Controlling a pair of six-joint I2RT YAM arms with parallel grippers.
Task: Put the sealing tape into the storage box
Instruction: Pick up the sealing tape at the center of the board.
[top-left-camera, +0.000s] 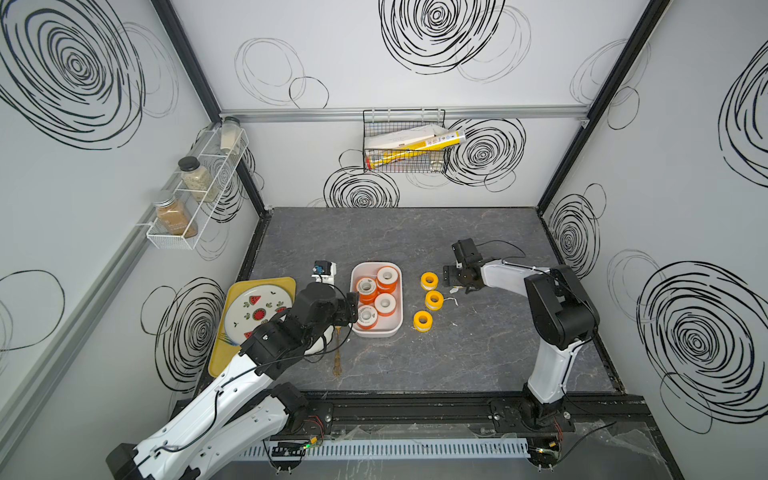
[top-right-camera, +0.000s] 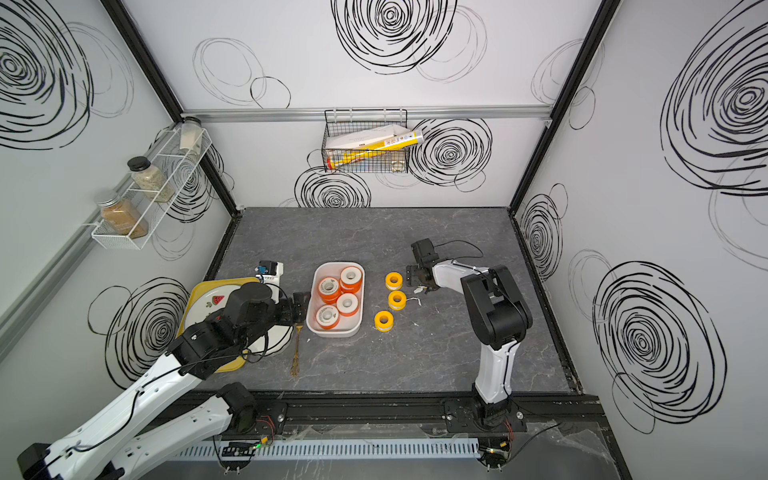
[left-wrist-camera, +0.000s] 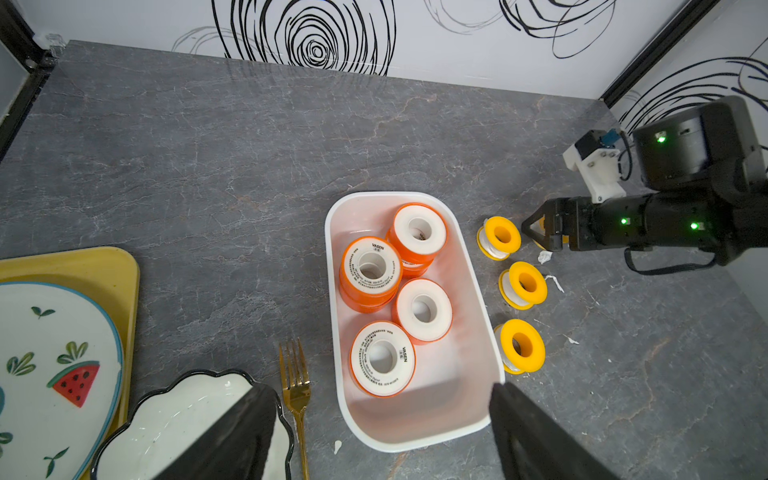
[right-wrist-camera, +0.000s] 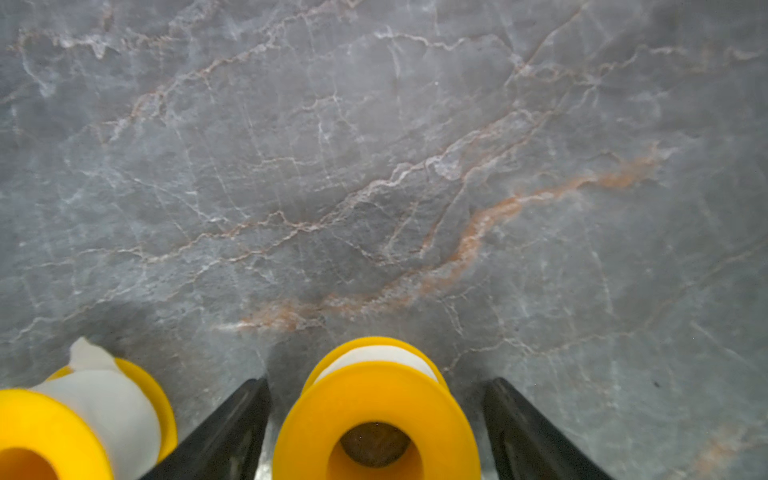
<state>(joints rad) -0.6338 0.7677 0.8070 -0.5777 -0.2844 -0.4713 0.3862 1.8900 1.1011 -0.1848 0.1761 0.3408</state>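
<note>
The white storage box (top-left-camera: 376, 333) (left-wrist-camera: 419, 411) stands mid-table and holds several rolls of sealing tape on orange spools (top-left-camera: 368, 286) (left-wrist-camera: 370, 266). Three yellow-spooled rolls (top-left-camera: 429, 281) (top-left-camera: 434, 298) (top-left-camera: 422, 321) lie in a line just right of it. My right gripper (top-left-camera: 448, 277) (right-wrist-camera: 376, 380) points down beside the farthest of them. It is open, its jaws either side of another yellow roll (right-wrist-camera: 374, 399), with gaps showing; the top views hide that roll. My left gripper (top-left-camera: 352, 309) (left-wrist-camera: 382, 392) hangs open and empty at the box's left near end.
A yellow tray (top-left-camera: 259, 284) with a watermelon plate (top-left-camera: 257, 309) sits left of the box. A scalloped dish (left-wrist-camera: 174, 415) and a gold fork (top-left-camera: 337, 357) lie by the left arm. The small white device (top-left-camera: 323, 272) is my left arm's camera mount. White tape scraps (top-left-camera: 453, 291) lie near the right gripper.
</note>
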